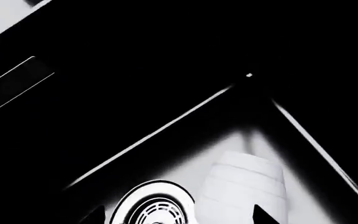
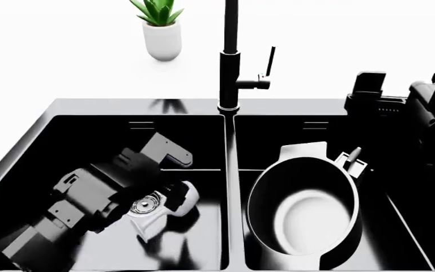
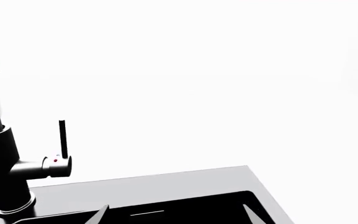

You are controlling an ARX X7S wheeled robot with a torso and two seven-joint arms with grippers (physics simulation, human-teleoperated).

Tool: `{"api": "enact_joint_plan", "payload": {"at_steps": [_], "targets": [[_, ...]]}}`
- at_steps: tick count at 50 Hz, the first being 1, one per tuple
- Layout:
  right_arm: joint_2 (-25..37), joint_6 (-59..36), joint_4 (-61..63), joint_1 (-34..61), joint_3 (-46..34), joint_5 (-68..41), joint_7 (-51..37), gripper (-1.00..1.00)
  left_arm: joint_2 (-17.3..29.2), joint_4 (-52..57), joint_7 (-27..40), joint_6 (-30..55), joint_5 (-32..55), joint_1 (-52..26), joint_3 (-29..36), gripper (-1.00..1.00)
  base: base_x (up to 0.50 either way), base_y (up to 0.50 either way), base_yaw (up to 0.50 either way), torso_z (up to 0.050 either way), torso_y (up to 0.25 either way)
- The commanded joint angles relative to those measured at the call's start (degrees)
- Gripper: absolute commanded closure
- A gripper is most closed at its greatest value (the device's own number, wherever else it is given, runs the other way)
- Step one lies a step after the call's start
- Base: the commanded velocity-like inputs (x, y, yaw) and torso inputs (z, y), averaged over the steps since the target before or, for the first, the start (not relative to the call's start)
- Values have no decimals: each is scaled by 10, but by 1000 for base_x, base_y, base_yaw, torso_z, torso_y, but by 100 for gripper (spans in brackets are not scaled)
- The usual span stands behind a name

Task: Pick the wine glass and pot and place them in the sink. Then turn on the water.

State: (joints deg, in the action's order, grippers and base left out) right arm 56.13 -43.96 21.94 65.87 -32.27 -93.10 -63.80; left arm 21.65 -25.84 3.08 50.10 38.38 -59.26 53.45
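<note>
Head view: the pot (image 2: pixel 302 209) sits in the sink's (image 2: pixel 230 170) basin at 3 o'clock, so that part looks done. The glass (image 2: pixel 174 205) lies in the basin at 9 o'clock, by the drain, with the left gripper (image 2: pixel 157 207) on it; whether the jaws grip or have let go I cannot tell. The right gripper (image 2: pixel 369 93) hovers at 2 o'clock, state unclear.

Left wrist view: here too the glass (image 1: pixel 244 191) shows close beside the drain (image 1: pixel 154 207).

Right wrist view: here too the faucet lever (image 3: pixel 61 140) shows plainly, upright. Water is left to turn on.
</note>
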Motion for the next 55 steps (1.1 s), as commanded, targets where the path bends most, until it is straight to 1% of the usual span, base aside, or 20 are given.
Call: {"api": "enact_joint_plan", "payload": {"at_steps": [1,5,17,25,31,37,44,55], "targets": [[-10,-21,3,30,-5,-10,-14,-100,74,169,107,-30,42,49,-94,-100,0,0,0,0,0],[-12,-26,6,38,-6,-15,-20,-100,86,200,120,-31,52,59,-106,-100,0,0,0,0,0],[-17,-39,8,56,-10,-22,-28,-100,107,244,142,-27,72,67,-131,-100,0,0,0,0,0],[-37,-53,-18,77,-22,-10,-17,-100,123,291,168,-19,88,73,-150,-100,0,0,0,0,0],[-76,-86,-63,121,-49,16,4,-100,140,329,194,-8,108,72,-176,-100,0,0,0,0,0],[-123,-96,-113,152,-73,50,37,-100,156,363,214,0,124,74,-195,-100,0,0,0,0,0],[-183,-89,-184,184,-105,113,92,-100,174,388,229,1,139,81,-216,-100,0,0,0,0,0],[-246,-55,-274,205,-129,169,164,-100,179,391,230,1,141,77,-220,-100,0,0,0,0,0]]}}
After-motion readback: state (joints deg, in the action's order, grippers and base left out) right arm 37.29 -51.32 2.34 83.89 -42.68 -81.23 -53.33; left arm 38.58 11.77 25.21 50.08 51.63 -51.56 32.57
